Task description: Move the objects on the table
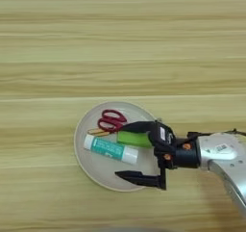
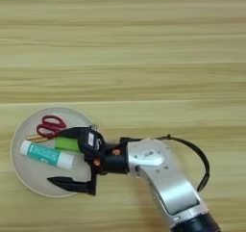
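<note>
Item: black two-fingered claw [image 1: 129, 151], spread wide and empty over round beige plate [image 1: 96, 166]; between its fingers lie white teal-labelled glue stick [image 1: 110, 148] and green block [image 1: 134, 139], red-handled scissors [image 1: 111, 121] just beyond; risk: closing may pinch both, or roll stick away.

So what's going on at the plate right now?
The right gripper hangs over the beige plate, jaws open wide, one finger above a green block and the other at the plate's near rim. The glue stick, red scissors and an amber handle tip all lie on the plate. Nothing is gripped.
</note>
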`<control>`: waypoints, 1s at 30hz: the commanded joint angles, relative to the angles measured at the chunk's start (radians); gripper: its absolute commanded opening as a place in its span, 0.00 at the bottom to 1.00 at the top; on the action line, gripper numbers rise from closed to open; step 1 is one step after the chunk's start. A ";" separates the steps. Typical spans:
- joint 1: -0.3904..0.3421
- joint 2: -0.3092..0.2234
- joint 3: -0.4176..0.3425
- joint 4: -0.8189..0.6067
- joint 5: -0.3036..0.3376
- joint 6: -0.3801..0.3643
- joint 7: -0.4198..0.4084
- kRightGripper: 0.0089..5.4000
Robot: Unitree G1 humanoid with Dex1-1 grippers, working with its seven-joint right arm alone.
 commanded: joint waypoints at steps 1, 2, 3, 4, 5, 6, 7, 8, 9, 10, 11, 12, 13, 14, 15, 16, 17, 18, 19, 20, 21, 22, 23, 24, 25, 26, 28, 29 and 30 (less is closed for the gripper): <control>-0.033 -0.009 0.001 -0.023 -0.028 -0.044 -0.044 0.97; -0.034 -0.009 0.005 -0.020 -0.033 -0.047 -0.047 0.95; -0.035 -0.009 0.008 -0.018 -0.037 -0.049 -0.049 0.92; -0.037 -0.009 0.011 -0.015 -0.041 -0.050 -0.051 0.91; -0.039 -0.009 0.013 -0.012 -0.045 -0.051 -0.054 0.87; -0.042 -0.009 0.016 -0.006 -0.049 -0.054 -0.057 0.84; -0.044 -0.009 0.018 0.000 -0.054 -0.056 -0.059 0.80; -0.046 -0.009 0.022 0.006 -0.060 -0.058 -0.061 0.78; -0.047 -0.008 0.025 0.013 -0.066 -0.060 -0.062 0.75; -0.051 -0.008 0.028 0.023 -0.071 -0.063 -0.063 0.72; -0.054 -0.008 0.030 0.032 -0.075 -0.066 -0.063 0.70; -0.057 -0.008 0.031 0.039 -0.078 -0.069 -0.064 0.68; -0.060 -0.008 0.032 0.048 -0.081 -0.070 -0.064 0.65; -0.065 -0.008 0.033 0.061 -0.086 -0.073 -0.064 0.63; -0.070 -0.008 0.036 0.076 -0.092 -0.076 -0.064 0.60; -0.074 -0.008 0.037 0.090 -0.095 -0.080 -0.063 0.58; -0.077 -0.008 0.038 0.098 -0.097 -0.084 -0.063 0.56; -0.079 -0.008 0.039 0.104 -0.097 -0.087 -0.064 0.53; -0.081 -0.008 0.040 0.109 -0.098 -0.090 -0.064 0.51; -0.083 -0.008 0.041 0.113 -0.099 -0.093 -0.065 0.49; -0.084 -0.008 0.042 0.117 -0.099 -0.095 -0.066 0.48; -0.085 -0.008 0.042 0.119 -0.100 -0.097 -0.066 0.46; -0.086 -0.008 0.043 0.121 -0.100 -0.099 -0.067 0.43; -0.086 -0.008 0.044 0.122 -0.101 -0.101 -0.067 0.40; -0.087 -0.009 0.044 0.124 -0.101 -0.103 -0.068 0.37; -0.087 -0.009 0.045 0.125 -0.101 -0.105 -0.068 0.35; -0.088 -0.009 0.046 0.126 -0.101 -0.108 -0.067 0.32; -0.088 -0.009 0.046 0.126 -0.101 -0.110 -0.066 0.32; -0.088 -0.009 0.046 0.124 -0.100 -0.110 -0.065 0.32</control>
